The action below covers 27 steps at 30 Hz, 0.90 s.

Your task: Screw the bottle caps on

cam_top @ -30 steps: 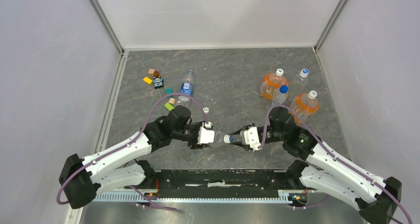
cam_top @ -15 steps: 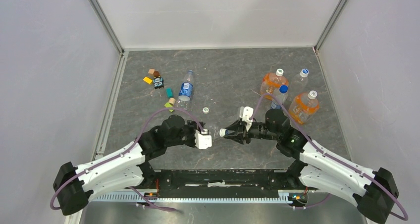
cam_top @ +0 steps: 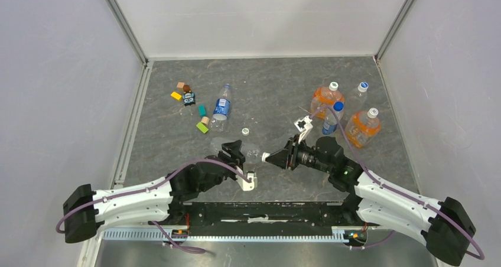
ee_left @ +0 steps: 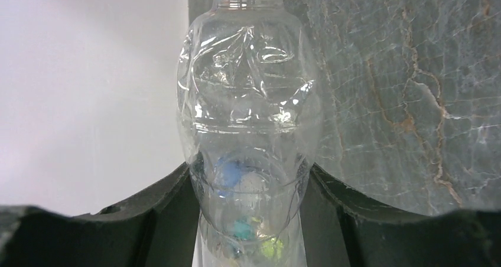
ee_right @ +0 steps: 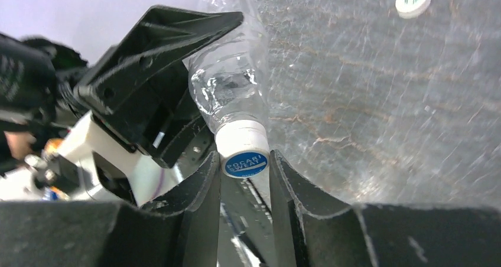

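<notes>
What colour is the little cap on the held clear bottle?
The cap is white with a blue printed top, clearest in the right wrist view.

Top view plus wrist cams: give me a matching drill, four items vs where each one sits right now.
Items
1. unlabelled bottle
2. printed white cap
3. loose white cap
4. blue-label bottle

Places
A. lying down beside the coloured blocks
B. pinched in the right gripper, on a bottle neck
C. alone on the table, ungripped
D. clamped in the left gripper

Pairs: 1-D, 2-B, 3-C, 4-A
</notes>
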Each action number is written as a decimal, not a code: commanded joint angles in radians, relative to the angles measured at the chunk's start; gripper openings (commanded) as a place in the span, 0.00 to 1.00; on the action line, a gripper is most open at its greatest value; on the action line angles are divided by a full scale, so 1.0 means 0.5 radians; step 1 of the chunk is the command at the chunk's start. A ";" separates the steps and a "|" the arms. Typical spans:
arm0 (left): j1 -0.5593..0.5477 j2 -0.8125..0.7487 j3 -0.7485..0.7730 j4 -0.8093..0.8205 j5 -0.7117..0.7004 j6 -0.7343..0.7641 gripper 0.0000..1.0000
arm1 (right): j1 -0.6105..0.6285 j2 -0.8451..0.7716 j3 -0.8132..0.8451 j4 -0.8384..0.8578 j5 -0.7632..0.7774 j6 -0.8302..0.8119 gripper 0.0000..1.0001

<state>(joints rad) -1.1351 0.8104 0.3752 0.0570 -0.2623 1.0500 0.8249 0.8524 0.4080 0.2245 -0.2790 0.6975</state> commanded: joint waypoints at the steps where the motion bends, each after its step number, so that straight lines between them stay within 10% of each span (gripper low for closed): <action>1: -0.140 -0.008 -0.082 0.416 -0.211 0.413 0.02 | -0.018 -0.033 -0.105 0.158 0.325 0.768 0.00; 8: -0.203 0.036 -0.100 0.448 -0.368 0.459 0.02 | -0.019 -0.090 -0.052 0.162 0.385 0.621 0.00; 12: -0.183 0.058 0.034 0.186 -0.351 0.165 0.02 | -0.021 -0.178 0.032 0.141 0.321 -0.017 0.28; 17: -0.010 0.107 0.248 -0.246 0.049 -0.218 0.02 | -0.018 -0.377 0.042 0.153 -0.056 -1.052 0.55; 27: 0.377 0.211 0.506 -0.556 1.023 -0.621 0.02 | -0.017 -0.638 0.140 -0.316 -0.607 -2.351 0.64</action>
<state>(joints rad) -0.9852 0.9031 0.5705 -0.1631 -0.0105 0.8715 0.8154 0.5415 0.4065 0.1833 -0.4694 -0.1589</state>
